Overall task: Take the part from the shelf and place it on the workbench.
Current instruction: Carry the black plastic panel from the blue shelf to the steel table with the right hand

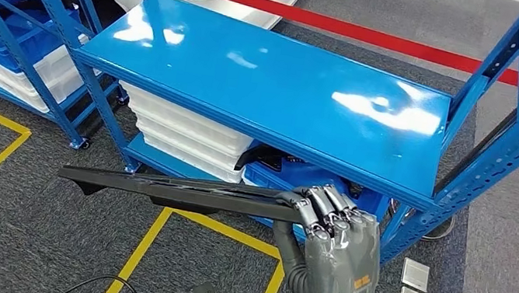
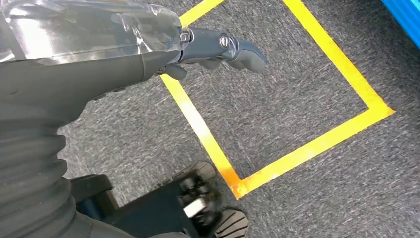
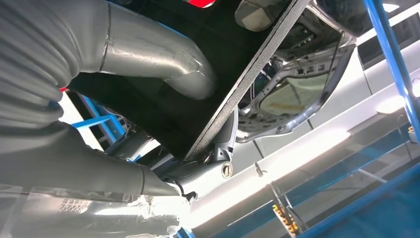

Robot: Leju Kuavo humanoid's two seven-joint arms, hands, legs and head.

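I've got the right robot hand [image 1: 339,242] clamped on one end of the long black part [image 1: 179,189], which runs level toward 9 o'clock, below the blue shelf [image 1: 274,86]; my left robot hand [image 2: 218,47] hangs empty over the floor, fingers apart

Grey carpet [image 1: 31,228] — yellow floor tape [image 1: 147,243]

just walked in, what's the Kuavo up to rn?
Its right hand grips one end of a long black part, held roughly level in front of the blue shelf, whose top deck is bare. The left hand hangs over grey carpet with yellow floor tape, holding nothing. No workbench in sight yet.
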